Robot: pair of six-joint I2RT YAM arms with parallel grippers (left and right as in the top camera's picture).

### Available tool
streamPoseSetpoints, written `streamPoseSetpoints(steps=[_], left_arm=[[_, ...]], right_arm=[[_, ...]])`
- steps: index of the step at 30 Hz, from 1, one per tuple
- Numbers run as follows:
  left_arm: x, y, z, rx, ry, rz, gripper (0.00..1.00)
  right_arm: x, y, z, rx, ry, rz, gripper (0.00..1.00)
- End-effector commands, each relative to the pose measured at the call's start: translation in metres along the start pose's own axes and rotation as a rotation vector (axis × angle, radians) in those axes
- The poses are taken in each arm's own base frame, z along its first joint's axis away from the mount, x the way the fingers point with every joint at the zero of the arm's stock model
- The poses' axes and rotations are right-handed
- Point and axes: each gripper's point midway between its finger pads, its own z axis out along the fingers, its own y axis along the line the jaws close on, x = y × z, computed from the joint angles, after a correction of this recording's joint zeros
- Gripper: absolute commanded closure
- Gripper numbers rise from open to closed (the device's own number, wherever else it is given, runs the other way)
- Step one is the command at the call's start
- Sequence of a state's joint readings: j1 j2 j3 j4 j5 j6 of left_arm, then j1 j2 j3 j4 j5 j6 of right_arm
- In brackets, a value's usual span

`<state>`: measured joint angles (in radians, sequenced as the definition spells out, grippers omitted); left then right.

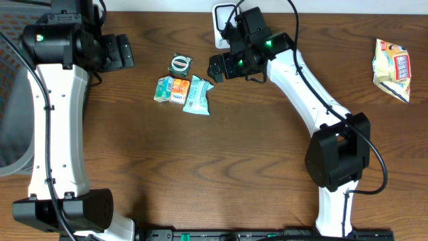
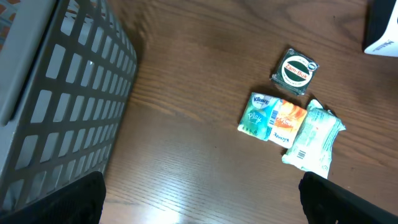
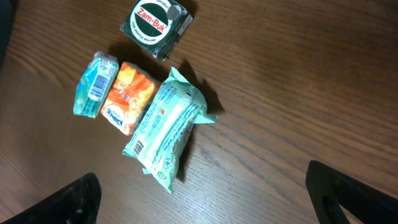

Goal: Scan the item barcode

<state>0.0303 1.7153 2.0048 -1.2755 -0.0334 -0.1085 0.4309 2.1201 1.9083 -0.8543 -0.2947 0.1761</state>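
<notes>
Four small items lie together on the wooden table. A square green Zam-Buk tin (image 1: pixel 179 63) (image 2: pixel 296 71) (image 3: pixel 155 22) lies furthest back. In front of it are a teal Kleenex pack, an orange tissue pack and a mint-green wipes pack (image 1: pixel 197 95) (image 2: pixel 314 137) (image 3: pixel 165 127), whose barcode faces up. My right gripper (image 1: pixel 215 67) (image 3: pixel 205 193) hovers open just right of the tin, above the items, holding nothing. My left gripper (image 1: pixel 124 52) (image 2: pixel 202 199) stands open and empty to their left, well apart.
A grey mesh basket (image 1: pixel 12 100) (image 2: pixel 62 93) stands at the table's left edge. A white device with a cable (image 1: pixel 223 19) (image 2: pixel 384 31) sits at the back behind the right gripper. A yellow snack bag (image 1: pixel 392 69) lies far right.
</notes>
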Motion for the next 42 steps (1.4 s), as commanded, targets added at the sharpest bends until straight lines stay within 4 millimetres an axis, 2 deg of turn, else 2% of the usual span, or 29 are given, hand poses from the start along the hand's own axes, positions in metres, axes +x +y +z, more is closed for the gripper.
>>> streamPoseSetpoints(steps=[1, 35, 37, 40, 42], left_arm=[[0.0006, 0.0043, 0.0029, -0.019, 0.006, -0.012, 0.02], [0.0006, 0.0043, 0.0029, -0.019, 0.006, -0.012, 0.02], [0.0006, 0.0042, 0.0029, -0.019, 0.006, -0.012, 0.02], [0.0006, 0.0043, 0.0029, -0.019, 0.006, -0.012, 0.02], [0.0006, 0.0043, 0.0029, -0.019, 0.006, -0.012, 0.02]], right_arm=[[0.0058, 0.0019, 0.0064, 0.004, 0.019, 0.007, 0.01], [0.0053, -0.0017, 0.0064, 0.025, 0.016, 0.008, 0.01], [0.0058, -0.0019, 0.0064, 0.026, 0.017, 0.026, 0.04], [0.0073, -0.0018, 0.0067, 0.027, 0.023, 0.054, 0.18], [0.0083, 0.0001, 0.0075, 0.025, 0.026, 0.051, 0.21]])
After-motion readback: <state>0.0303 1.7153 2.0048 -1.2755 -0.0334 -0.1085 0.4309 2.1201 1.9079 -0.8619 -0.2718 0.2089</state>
